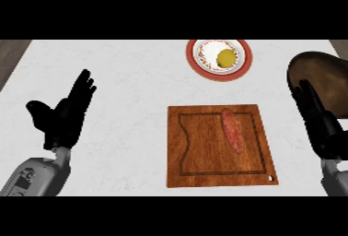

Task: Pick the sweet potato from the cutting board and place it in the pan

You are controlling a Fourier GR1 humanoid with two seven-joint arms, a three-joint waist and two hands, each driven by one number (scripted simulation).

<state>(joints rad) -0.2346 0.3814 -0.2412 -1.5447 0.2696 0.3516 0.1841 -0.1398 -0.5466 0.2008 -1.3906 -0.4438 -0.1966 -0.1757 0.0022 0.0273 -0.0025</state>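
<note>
Left hand, right hand: fingers straight, holding nothing. Potato untouched on board, left of right fingers; pan just beyond them. Pick and place both remain.

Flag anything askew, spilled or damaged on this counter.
Nothing stands out. The sweet potato lies whole on the cutting board, the pan sits upright at the right, and nothing has spilled.

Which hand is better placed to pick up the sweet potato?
Likely right: the right hand is nearer the sweet potato, and the pan lies beside it. The left hand is farther off.
</note>
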